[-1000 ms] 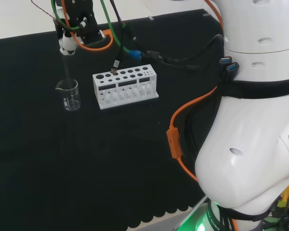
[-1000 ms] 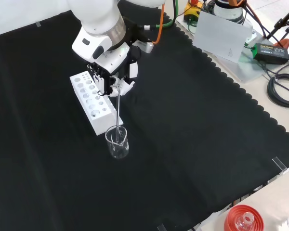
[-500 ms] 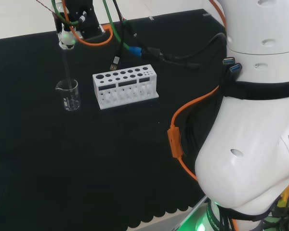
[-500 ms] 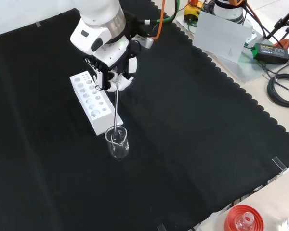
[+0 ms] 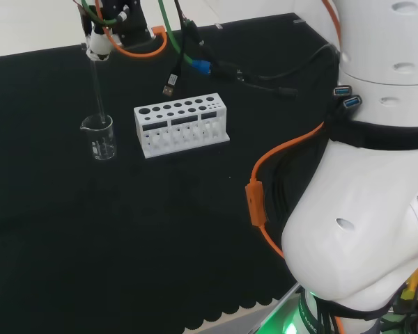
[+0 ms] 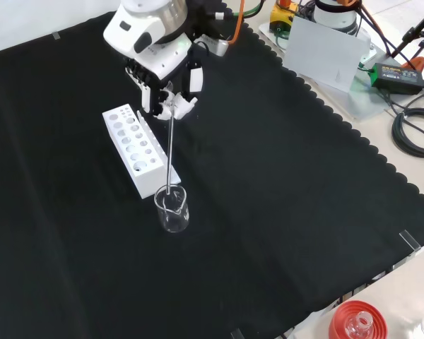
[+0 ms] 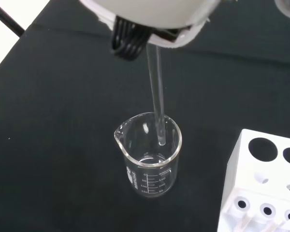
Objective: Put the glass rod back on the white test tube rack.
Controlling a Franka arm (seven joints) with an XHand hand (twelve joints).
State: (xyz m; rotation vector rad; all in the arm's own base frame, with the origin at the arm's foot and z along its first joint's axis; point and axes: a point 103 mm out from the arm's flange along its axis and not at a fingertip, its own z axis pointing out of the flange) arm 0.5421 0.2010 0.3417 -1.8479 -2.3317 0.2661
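Black scalloped cloth (image 6: 283, 212) covers a pale bench (image 6: 381, 162) (cables (image 6: 417, 131) at its edge).

The cloth (image 6: 283, 183) is plain black with a scalloped edge. The test tube rack (image 6: 136, 150) is white, dotted with dark round holes. The glass rod (image 6: 170, 159) and the beaker (image 6: 172, 210) are clear, the beaker apparently with fine white markings. The hand (image 6: 166, 85) is black and white. At three o'clock of the rack in the head view, an orange cable (image 5: 261, 202) crosses the white arm (image 5: 362, 229).

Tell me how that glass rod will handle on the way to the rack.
The glass rod looks thin, smooth and clear, so probably stiff, brittle and slippery. The hand pinches its top, its tip in the beaker, so it may swing. Laid down, it would probably roll.
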